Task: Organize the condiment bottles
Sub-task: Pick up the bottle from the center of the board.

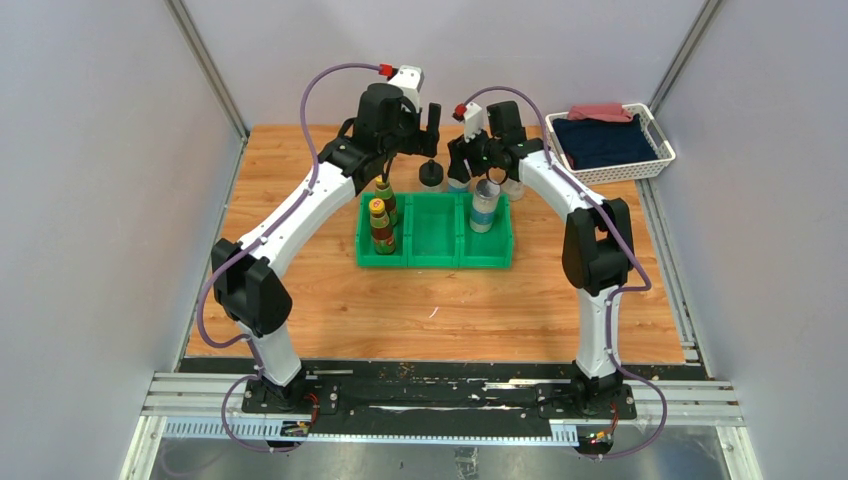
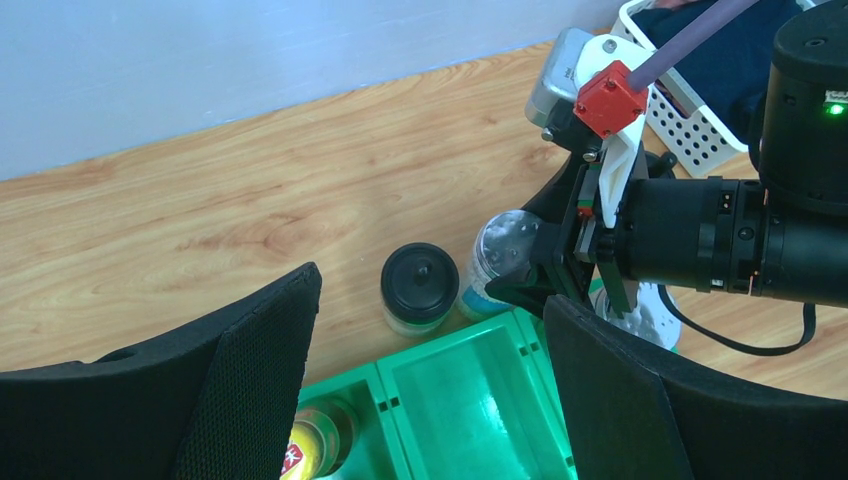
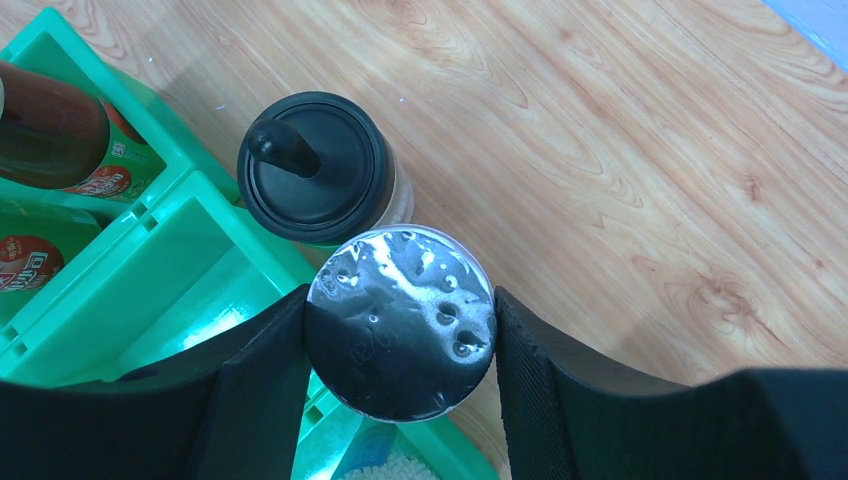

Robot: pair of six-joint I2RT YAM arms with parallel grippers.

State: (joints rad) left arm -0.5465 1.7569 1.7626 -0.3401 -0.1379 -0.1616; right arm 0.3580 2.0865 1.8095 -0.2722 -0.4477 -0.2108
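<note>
My right gripper (image 3: 400, 300) is shut on a silver-lidded shaker (image 3: 400, 320), its pads against both sides of the lid, just behind the green bin (image 1: 435, 258). A squat bottle with a black knob lid (image 3: 315, 165) stands on the wood beside it. Two dark brown bottles (image 1: 381, 222) with yellow caps stand in the bin's left compartment, and another shaker (image 1: 484, 205) stands in the right one. The middle compartment (image 2: 470, 400) holds nothing. My left gripper (image 2: 432, 290) hangs open above the bin's back edge, over the black-lidded bottle (image 2: 420, 285).
A white basket (image 1: 655, 135) with dark blue and red cloths sits at the back right corner. Grey walls close in on the wooden table on the left, right and back. The two arms stand close together over the back of the bin.
</note>
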